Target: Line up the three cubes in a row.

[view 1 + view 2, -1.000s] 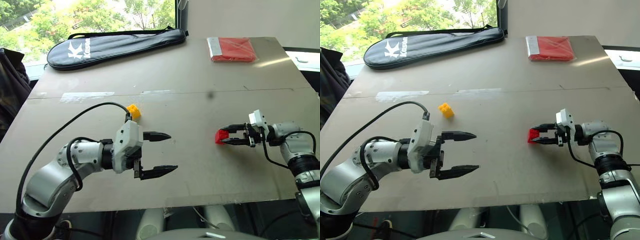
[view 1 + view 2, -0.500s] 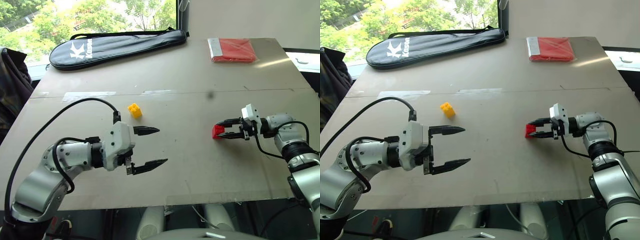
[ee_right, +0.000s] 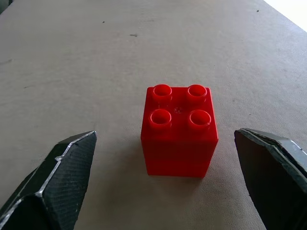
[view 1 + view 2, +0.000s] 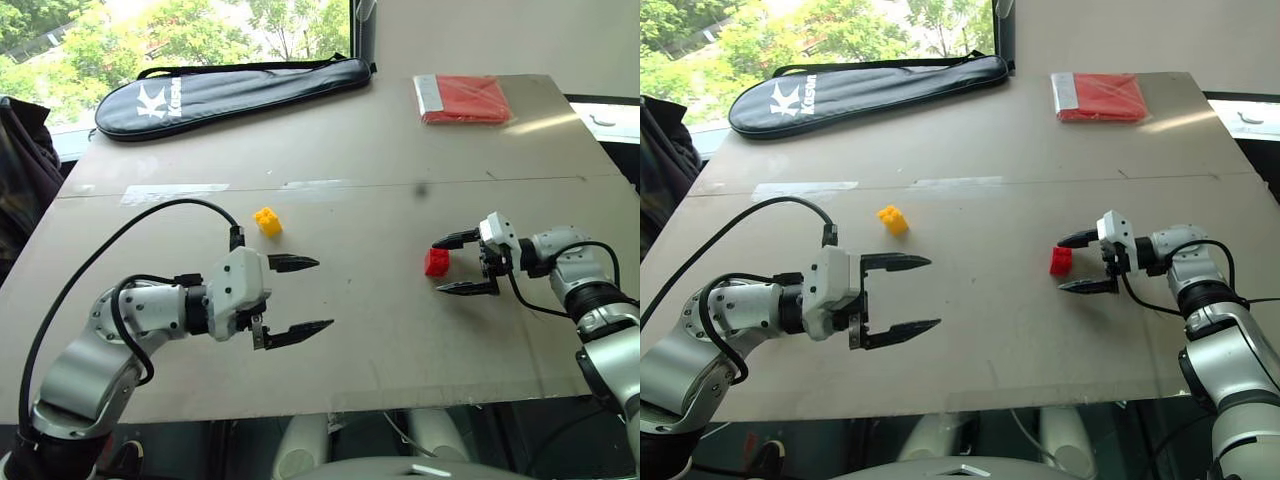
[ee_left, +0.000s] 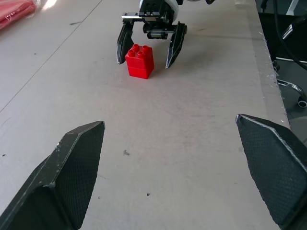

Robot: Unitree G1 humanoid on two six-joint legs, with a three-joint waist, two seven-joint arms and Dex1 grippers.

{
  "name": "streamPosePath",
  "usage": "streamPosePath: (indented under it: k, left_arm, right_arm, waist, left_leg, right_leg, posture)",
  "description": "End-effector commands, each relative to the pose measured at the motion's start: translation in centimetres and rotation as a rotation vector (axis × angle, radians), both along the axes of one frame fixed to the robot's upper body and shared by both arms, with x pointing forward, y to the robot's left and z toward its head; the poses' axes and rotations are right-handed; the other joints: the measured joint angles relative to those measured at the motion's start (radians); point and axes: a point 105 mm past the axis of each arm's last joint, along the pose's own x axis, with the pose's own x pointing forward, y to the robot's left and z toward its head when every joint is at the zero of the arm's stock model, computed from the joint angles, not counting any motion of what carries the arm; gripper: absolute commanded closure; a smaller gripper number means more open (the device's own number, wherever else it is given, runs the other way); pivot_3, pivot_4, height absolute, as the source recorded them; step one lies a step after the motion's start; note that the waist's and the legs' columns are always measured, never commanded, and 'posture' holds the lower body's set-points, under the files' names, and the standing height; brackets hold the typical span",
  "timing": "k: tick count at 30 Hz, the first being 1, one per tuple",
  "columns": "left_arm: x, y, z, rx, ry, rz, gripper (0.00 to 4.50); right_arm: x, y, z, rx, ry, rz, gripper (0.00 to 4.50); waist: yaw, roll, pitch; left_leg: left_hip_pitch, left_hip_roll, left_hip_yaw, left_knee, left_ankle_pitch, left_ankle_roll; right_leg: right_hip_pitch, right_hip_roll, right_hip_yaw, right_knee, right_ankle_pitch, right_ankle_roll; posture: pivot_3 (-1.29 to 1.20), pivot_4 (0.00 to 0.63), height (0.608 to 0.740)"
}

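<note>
A red cube [image 4: 436,262] stands upright on the table [image 4: 380,340], studs up, right of centre. My right gripper [image 4: 438,266] is open around it, one finger on each side with a gap between each and the brick; the right wrist view shows the red cube [image 3: 179,129] free between the fingertips [image 3: 62,167]. A yellow cube [image 4: 267,221] lies left of centre, further back. My left gripper [image 4: 325,294] hovers open and empty in front of the yellow cube, pointing toward the red cube [image 5: 139,61] and the right gripper [image 5: 148,45].
A black racket bag [image 4: 235,88] lies along the far left edge. A flat red packet [image 4: 463,98] sits at the far right corner. A strip of tape [image 4: 175,193] marks the table seam. Dark cloth [image 4: 20,150] hangs off the left side.
My right gripper has opened and let go of the red cube, which now stands on the table between its fingers. The left gripper has stayed open in about the same place.
</note>
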Motion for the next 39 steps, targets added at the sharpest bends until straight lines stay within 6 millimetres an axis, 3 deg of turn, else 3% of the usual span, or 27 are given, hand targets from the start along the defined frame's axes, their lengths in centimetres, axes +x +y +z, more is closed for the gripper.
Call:
streamPosePath:
  k: [1, 9, 12, 17, 24, 28, 32, 39]
  left_arm:
    - [-0.1, -0.2, 0.6, -0.014, -0.035, -0.013, 0.00]
    - [-0.2, 1.0, 0.2, -0.146, 0.003, 0.167, 0.00]
    - [0.6, 2.2, -0.3, -0.230, -0.059, 0.406, 0.00]
    - [0.1, 2.2, -0.9, -0.304, -0.083, 0.536, 0.00]
    - [-0.6, 2.9, -2.4, -0.318, -0.099, 0.644, 0.00]
    - [-1.1, 2.6, -3.7, -0.301, -0.071, 0.641, 0.00]
    - [-1.6, 1.7, -3.6, -0.338, -0.051, 0.602, 0.00]
    - [-4.1, -0.3, -3.8, -0.334, 0.060, 0.385, 0.00]
  right_arm:
    - [-0.1, -0.1, 0.7, -0.018, -0.056, 0.050, 0.03]
    - [-1.6, -0.7, 0.6, 0.086, -0.048, 0.030, 0.03]
    - [-1.0, -2.9, 1.7, 0.166, -0.161, -0.167, 0.03]
    - [-0.5, -4.9, 4.1, 0.286, -0.290, -0.384, 0.03]
    - [-2.8, -4.6, 5.0, 0.322, -0.232, -0.381, 0.03]
    - [-3.2, -4.2, 4.6, 0.289, -0.174, -0.377, 0.03]
    - [-3.0, -4.1, 2.6, 0.223, -0.171, -0.425, 0.03]
    - [-3.1, -2.6, 0.4, 0.204, -0.149, -0.449, 0.03]
  waist:
    - [0.001, 0.000, 0.000]
    - [0.004, 0.000, 0.000]
    - [0.006, 0.001, -0.001]
    - [0.008, 0.001, -0.001]
    - [0.006, 0.001, -0.001]
    - [0.007, 0.001, -0.001]
    - [0.009, 0.000, -0.002]
    - [0.003, 0.000, -0.002]
  left_leg:
    - [0.000, 0.000, 0.000, 0.000, 0.000, 0.000]
    - [0.000, 0.000, -0.001, 0.000, 0.000, 0.000]
    - [-0.001, -0.001, -0.001, 0.000, 0.000, 0.001]
    - [0.000, -0.003, -0.001, 0.000, -0.001, 0.001]
    - [0.002, -0.003, -0.001, 0.000, -0.002, 0.003]
    - [0.003, -0.003, 0.000, 0.001, -0.002, 0.004]
    - [0.003, -0.003, -0.001, 0.002, -0.002, 0.004]
    - [0.003, -0.002, 0.000, 0.002, -0.002, 0.004]
  right_leg:
    - [0.000, 0.000, 0.000, 0.000, 0.000, 0.000]
    - [0.000, -0.001, -0.001, 0.000, 0.000, 0.000]
    - [0.000, -0.006, -0.001, 0.000, 0.000, 0.000]
    - [0.000, -0.008, 0.000, 0.002, 0.001, 0.001]
    - [0.002, -0.007, 0.000, 0.004, 0.000, 0.001]
    - [0.002, -0.004, 0.000, 0.005, 0.000, 0.001]
    - [0.003, -0.002, 0.000, 0.004, 0.000, 0.001]
    - [0.002, -0.002, 0.001, 0.005, 0.000, 0.001]
  posture:
    - [0.00, 0.150, 0.740]
    - [0.00, 0.150, 0.740]
    - [0.00, 0.150, 0.740]
    - [0.00, 0.150, 0.740]
    - [0.00, 0.150, 0.740]
    - [0.00, 0.150, 0.740]
    - [0.00, 0.150, 0.740]
    - [0.00, 0.150, 0.740]
